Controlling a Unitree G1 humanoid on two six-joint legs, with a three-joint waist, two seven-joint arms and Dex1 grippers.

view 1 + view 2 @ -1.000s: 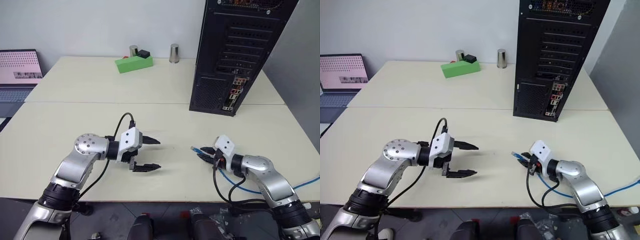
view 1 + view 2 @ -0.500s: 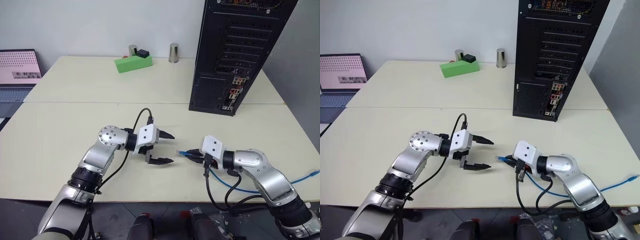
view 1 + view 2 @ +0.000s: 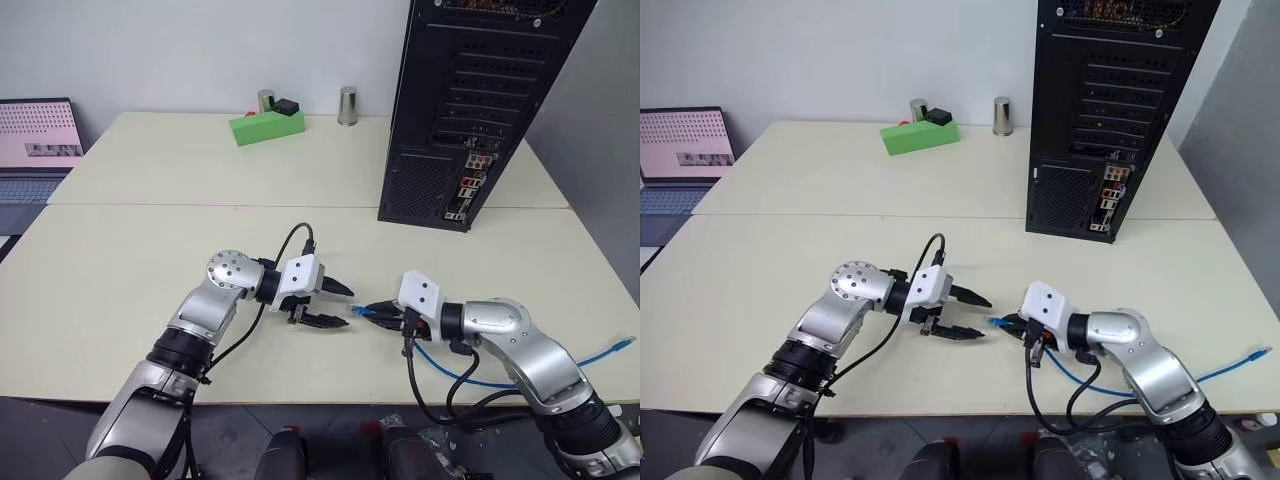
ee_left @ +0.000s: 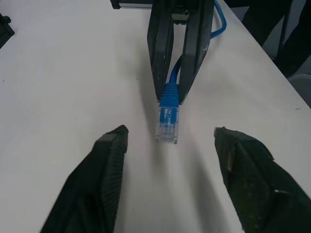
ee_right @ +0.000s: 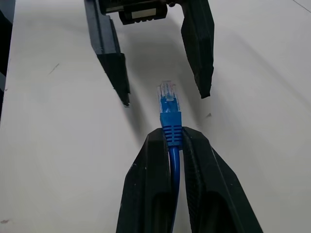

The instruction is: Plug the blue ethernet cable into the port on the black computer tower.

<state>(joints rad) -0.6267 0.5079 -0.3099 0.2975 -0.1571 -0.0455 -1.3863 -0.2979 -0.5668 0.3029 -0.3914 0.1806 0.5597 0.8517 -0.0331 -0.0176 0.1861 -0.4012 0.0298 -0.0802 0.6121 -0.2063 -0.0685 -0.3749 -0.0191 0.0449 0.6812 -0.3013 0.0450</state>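
So the right pincer [image 3: 1008, 322] is clamped on the bright-blue ethernet cable [image 5: 171, 127], gripping it right at the ribbed blue boot just behind the small clear plastic plug [image 4: 166, 126]. The plug sticks out past the fingertips and hangs just above the pale cream table [image 3: 130, 250], near the front edge, pointing toward the left arm. The rest of the blue cord loops back under the right arm and trails off toward the right edge of the table, where its other end [image 3: 624, 344] pokes up.

The left pincer [image 3: 338, 304] sits directly opposite, tips aimed at the plug. Its two black fingers [image 4: 104, 160] are apart, one on each side of the plug's line, and neither is touching it. In the left wrist view the plug's clear tip sits just inside the gap between the fingertips. So the two pincers are basically nose to nose with the plug between them.

The tall black metal computer tower [image 3: 1110, 90] stands upright well behind all this, to the right on the far half of the table, with its back face toward the robot: perforated vents, horizontal slot covers, and the narrow silvery connector strip [image 3: 1105, 205] low down. The port is somewhere on that strip, but it's too small to pick out.

Further back there's a green block [image 3: 266, 127] with a small black thing on top, two little metal cylinders [image 3: 347, 105], and an open laptop [image 3: 35, 140] off to the far left.
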